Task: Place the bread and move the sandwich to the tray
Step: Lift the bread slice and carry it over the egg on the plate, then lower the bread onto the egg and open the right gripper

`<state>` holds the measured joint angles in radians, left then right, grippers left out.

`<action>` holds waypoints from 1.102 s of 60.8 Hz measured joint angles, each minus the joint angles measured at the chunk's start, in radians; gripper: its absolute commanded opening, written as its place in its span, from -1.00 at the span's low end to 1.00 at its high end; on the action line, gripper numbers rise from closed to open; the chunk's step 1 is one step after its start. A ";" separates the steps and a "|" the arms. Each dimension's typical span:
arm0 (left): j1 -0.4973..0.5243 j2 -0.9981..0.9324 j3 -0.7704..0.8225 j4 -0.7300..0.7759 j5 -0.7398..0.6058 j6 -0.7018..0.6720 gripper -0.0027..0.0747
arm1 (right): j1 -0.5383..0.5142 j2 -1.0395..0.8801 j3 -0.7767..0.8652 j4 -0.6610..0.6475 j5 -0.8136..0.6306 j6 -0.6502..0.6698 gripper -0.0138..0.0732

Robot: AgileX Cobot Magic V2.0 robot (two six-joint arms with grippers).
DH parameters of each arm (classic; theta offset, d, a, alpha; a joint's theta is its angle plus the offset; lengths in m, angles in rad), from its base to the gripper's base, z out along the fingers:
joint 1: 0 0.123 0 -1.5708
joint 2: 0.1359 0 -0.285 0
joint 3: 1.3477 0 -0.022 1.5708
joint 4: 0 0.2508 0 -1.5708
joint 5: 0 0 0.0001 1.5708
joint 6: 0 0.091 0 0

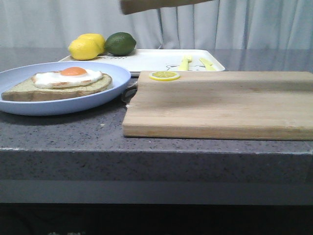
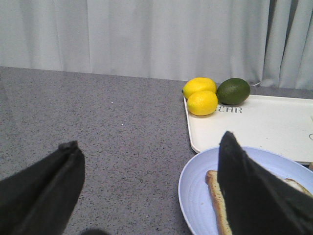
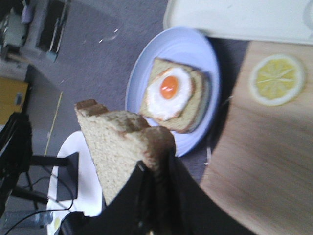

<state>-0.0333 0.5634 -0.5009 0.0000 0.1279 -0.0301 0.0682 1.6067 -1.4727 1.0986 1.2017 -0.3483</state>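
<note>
Bread [image 3: 124,147] sits clamped between the right fingers [image 3: 146,183] above the sandwich [image 3: 173,95]; left fingers [image 2: 244,191] apart.

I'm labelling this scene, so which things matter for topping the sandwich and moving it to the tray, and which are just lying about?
In the job: bread held by the right tool; sandwich on its plate; tray.

Lying about: cutting board, lemon slice, two lemons, lime.
</note>
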 measured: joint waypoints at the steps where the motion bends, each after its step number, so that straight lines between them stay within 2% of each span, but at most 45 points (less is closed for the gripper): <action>1: 0.000 0.000 0.000 0.000 0.000 0.000 0.51 | 0.024 0.007 0.000 0.008 -0.007 0.000 -0.86; 16: 0.000 0.000 0.000 0.000 0.000 0.000 0.50 | 0.256 0.114 0.000 0.157 -0.210 -0.024 -0.86; 29: 0.000 0.000 0.000 0.000 0.000 0.000 0.50 | 0.366 0.209 0.000 0.300 -0.422 -0.053 -0.86; 41: 0.000 0.000 0.000 0.000 0.000 0.000 0.50 | 0.385 0.284 0.000 0.336 -0.533 -0.056 -0.86; 59: 0.000 0.000 0.000 0.000 0.000 0.000 0.50 | 0.385 0.364 0.000 0.341 -0.544 -0.057 -0.85; 67: 0.000 0.000 0.000 0.000 0.000 0.000 0.50 | 0.385 0.365 0.000 0.341 -0.542 -0.057 -0.69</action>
<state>-0.0333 0.5634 -0.5009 0.0000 0.1279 -0.0301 0.4532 1.9713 -1.4727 1.4391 0.6599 -0.4057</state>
